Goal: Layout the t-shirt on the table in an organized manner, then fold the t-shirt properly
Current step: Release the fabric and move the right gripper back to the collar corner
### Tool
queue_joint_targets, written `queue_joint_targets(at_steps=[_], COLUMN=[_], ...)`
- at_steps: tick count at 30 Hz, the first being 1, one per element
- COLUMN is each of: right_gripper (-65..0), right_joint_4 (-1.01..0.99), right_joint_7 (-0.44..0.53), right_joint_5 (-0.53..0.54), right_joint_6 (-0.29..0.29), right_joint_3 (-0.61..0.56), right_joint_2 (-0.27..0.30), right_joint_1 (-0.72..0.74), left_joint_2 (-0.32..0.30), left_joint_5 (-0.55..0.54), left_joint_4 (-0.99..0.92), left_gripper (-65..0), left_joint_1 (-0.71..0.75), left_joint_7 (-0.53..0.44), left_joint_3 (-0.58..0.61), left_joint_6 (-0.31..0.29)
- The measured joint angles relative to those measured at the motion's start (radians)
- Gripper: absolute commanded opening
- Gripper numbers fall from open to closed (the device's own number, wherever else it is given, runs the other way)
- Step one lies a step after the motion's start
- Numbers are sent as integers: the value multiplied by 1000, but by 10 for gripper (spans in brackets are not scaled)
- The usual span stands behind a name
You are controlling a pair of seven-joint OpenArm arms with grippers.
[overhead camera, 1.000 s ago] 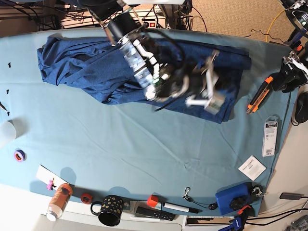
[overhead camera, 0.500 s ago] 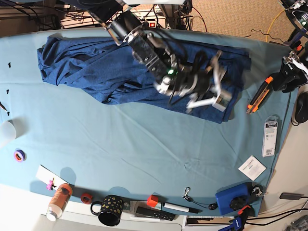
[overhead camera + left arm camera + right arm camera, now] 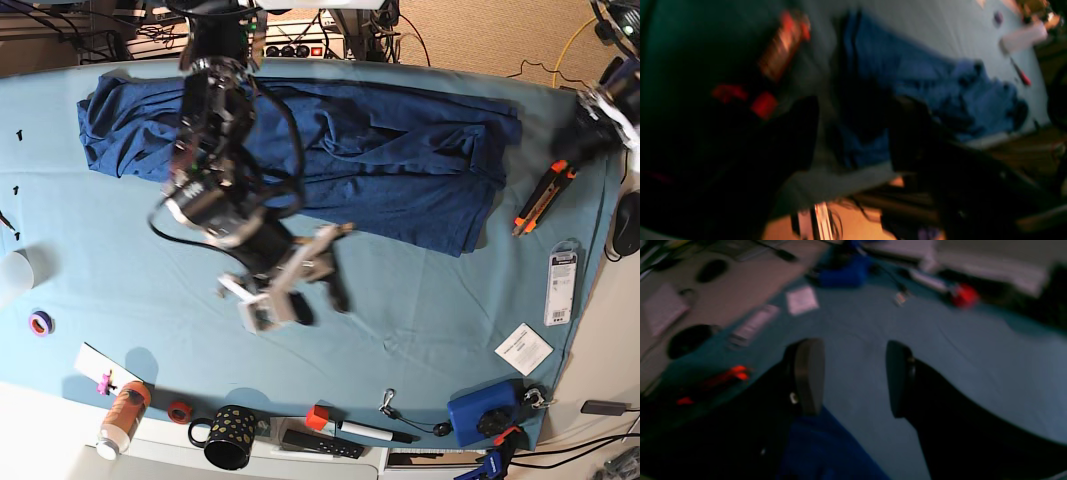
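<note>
The t-shirt point(image 3: 400, 150) is dark navy and lies rumpled along the far side of the table point(image 3: 430, 300), from the left corner to near the right end. My right gripper point(image 3: 320, 300) hangs open over bare teal cloth in front of the shirt, touching nothing. In the right wrist view its fingers point(image 3: 808, 373) stand wide apart over the cloth, and a navy edge of the t-shirt point(image 3: 826, 446) shows below them. My left arm point(image 3: 600, 110) sits at the table's far right edge. The blurred left wrist view shows the left gripper point(image 3: 853, 133) open and empty, with the t-shirt point(image 3: 923, 76) beyond it.
An orange utility knife point(image 3: 540, 197), a packaged item point(image 3: 562, 287) and a white card point(image 3: 523, 348) lie at the right end. Along the front edge stand a blue box point(image 3: 483, 410), a black mug point(image 3: 230, 437), a bottle point(image 3: 122, 417) and a red block point(image 3: 318, 417).
My right gripper has opened and let go of the t-shirt, then swung from over its right half to above the bare cloth. The shirt's right half lies as before. The left arm shifted.
</note>
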Motion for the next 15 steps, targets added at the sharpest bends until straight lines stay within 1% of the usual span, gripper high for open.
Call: queue_joint_targets(at_steps=[2, 4, 6, 8, 9, 11, 13, 15], right_gripper=[-356, -356, -356, -356, -356, -356, -356, -356], right_joint_4=[13, 33, 58, 89, 105, 134, 152, 160], right_joint_7=[-25, -43, -65, -71, -77, -89, -104, -136], right_joint_5=[31, 54, 72, 83, 106, 148, 220, 270], right_joint_6=[40, 56, 91, 110, 116, 135, 155, 164], right_joint_3=[65, 127, 196, 273, 319, 410, 492, 579], right_joint_2=[3, 3, 3, 0, 0, 0, 14, 33], right_joint_1=[-13, -27, -49, -72, -81, -94, -112, -127], left_joint_2=[0, 0, 0, 0, 0, 0, 0, 0], left_joint_5=[-3, -6, -2, 79, 113, 143, 170, 175], left_joint_4=[-5, -18, -26, -30, -31, -31, -31, -31], left_gripper=[-238, -237, -237, -235, -235, -235, -235, -235], left_joint_1=[10, 8, 6, -12, -26, -47, -66, -75], left_joint_7=[0, -4, -39, -80, -87, -119, -122, -123], left_joint_3=[76, 151, 219, 270, 290, 320, 330, 332], left_joint_6=[0, 0, 0, 0, 0, 0, 21, 19])
